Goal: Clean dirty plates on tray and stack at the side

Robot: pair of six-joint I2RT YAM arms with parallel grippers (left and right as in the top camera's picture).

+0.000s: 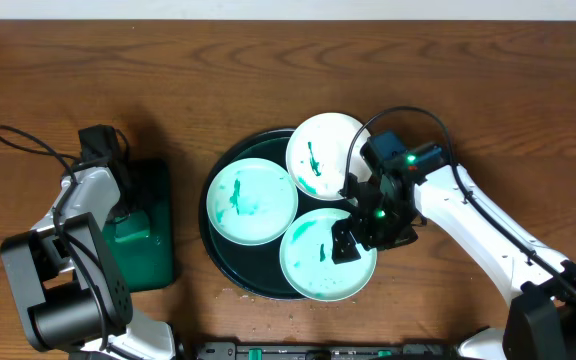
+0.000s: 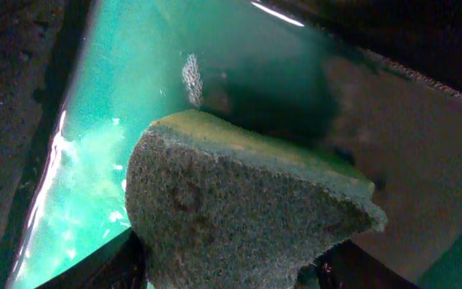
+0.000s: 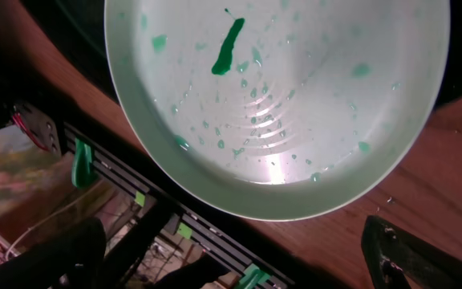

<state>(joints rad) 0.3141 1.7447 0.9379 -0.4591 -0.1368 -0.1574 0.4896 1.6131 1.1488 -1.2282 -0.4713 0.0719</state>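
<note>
Three white plates sit inside the round dark tray point(image 1: 236, 262) at mid-bench. All three carry teal streaks: the left plate point(image 1: 253, 200), the far plate point(image 1: 326, 155), and the near plate point(image 1: 326, 262), whose near edge overhangs the tray rim.

The right end effector point(image 1: 353, 222) is above the near plate. Its jaws are spread wide and nothing is grasped. Two dark fingertips show in the lower corners of the right wrist view. Below them lies a plate with a teal streak point(image 3: 229, 46) and scattered droplets.

The left end effector point(image 1: 128, 212) is well apart from the tray, over a small rectangular green tray point(image 1: 153, 262) on the left of the bench point(image 1: 88, 70). A grey-green sponge point(image 2: 239, 209) fills the left wrist view above teal liquid. Whether the jaws grasp it or have released it cannot be told.
</note>
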